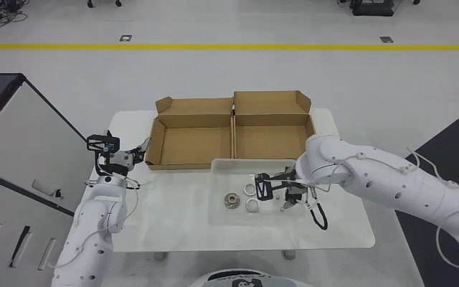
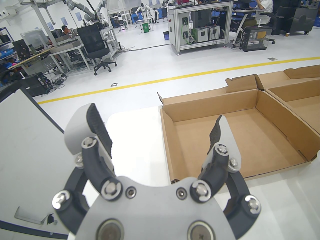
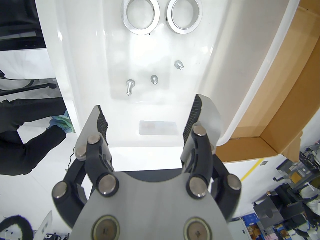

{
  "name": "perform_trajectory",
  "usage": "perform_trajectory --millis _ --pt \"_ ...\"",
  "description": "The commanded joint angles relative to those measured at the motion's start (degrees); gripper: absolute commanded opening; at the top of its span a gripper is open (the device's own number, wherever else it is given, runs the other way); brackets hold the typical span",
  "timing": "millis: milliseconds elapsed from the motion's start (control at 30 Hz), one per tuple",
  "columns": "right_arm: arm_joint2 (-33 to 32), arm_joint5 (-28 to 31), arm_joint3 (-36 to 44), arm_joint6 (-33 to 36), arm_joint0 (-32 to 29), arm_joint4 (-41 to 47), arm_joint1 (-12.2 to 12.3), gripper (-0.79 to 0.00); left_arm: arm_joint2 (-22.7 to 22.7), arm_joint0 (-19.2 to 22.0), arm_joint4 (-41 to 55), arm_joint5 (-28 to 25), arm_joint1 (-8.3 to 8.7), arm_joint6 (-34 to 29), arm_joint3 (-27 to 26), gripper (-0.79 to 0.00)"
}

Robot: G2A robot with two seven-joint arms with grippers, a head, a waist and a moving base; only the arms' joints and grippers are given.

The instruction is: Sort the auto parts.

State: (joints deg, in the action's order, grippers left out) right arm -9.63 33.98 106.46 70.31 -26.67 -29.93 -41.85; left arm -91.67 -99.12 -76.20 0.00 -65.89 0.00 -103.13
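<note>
A white tray (image 1: 229, 176) sits mid-table and holds the parts. In it lie two metal rings (image 3: 140, 11) (image 3: 184, 11), three small bolts (image 3: 129, 86) (image 3: 154, 79) (image 3: 179, 65) and a grey hub-like part (image 1: 231, 200). My right gripper (image 3: 148, 106) hovers open over the tray, just short of the bolts, with nothing between its fingers; from above it (image 1: 262, 186) is beside the rings (image 1: 249, 189). My left gripper (image 2: 156, 116) stands open and empty at the table's left side (image 1: 140, 153), by the corner of the left cardboard box (image 2: 225, 131).
Two open, empty cardboard boxes (image 1: 192, 143) (image 1: 271, 140) stand side by side behind the tray. A white panel (image 1: 36, 136) leans beside the table's left edge. Bare tabletop lies in front of the tray and to its right.
</note>
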Motion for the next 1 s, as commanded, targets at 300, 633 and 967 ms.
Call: perform_trajectory --millis 300,633,967 --pt "-0.1 -1.6 -1.1 1.7 -2.8 -1.9 -1.3 -0.394 0.0 0.0 0.0 0.0 0.00 0.0 0.0 0.000" --pt "-0.1 -2.4 -1.2 2.4 -4.1 -2.1 -1.3 -0.406 0.0 0.0 0.0 0.0 0.00 0.0 0.0 0.000" --pt "-0.1 -2.8 -1.2 2.8 -5.0 -2.2 -0.8 -0.428 0.0 0.0 0.0 0.0 0.00 0.0 0.0 0.000"
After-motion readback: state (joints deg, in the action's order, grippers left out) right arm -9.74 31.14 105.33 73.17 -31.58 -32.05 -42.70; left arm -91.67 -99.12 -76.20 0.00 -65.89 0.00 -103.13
